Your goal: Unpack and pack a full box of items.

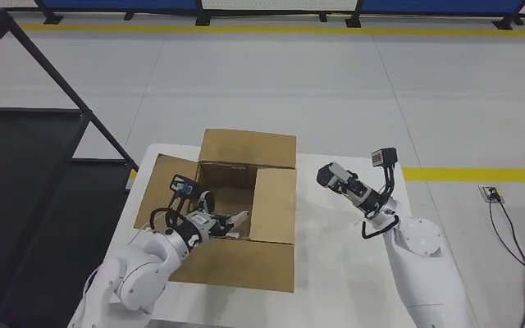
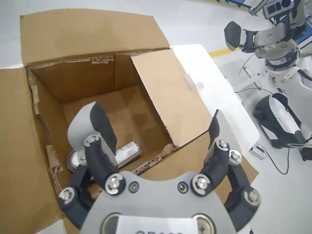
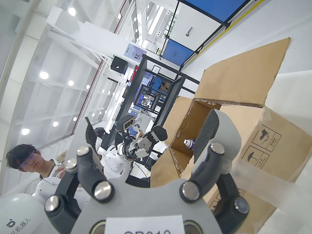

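Left gripper (image 2: 156, 115) held spread above box (image 2: 85, 37), nothing gripped. Spray can (image 2: 128, 152) laid in floor corner beneath. Fingers best lowered astride can body, flaps avoided. Right gripper (image 3: 151, 120) spread, empty.

Both arms: glossy white rounded shells, left arm (image 1: 143, 275) and right arm (image 1: 420, 246) alike, with black bands at the joints. Thin black cable (image 1: 379, 230) loops at the right wrist. Black camera block (image 1: 384, 156) on a bracket by that wrist. Left claw (image 2: 156, 118): grey metal plate, black linkage bars, silver screws (image 2: 114, 183) at every pivot, pale grey fingers (image 2: 79, 127) lined with black pads (image 2: 103, 122), white printed label (image 2: 156, 225). Right claw (image 3: 151, 120): same build. Dark logo and characters on a white body shell (image 3: 17, 210).
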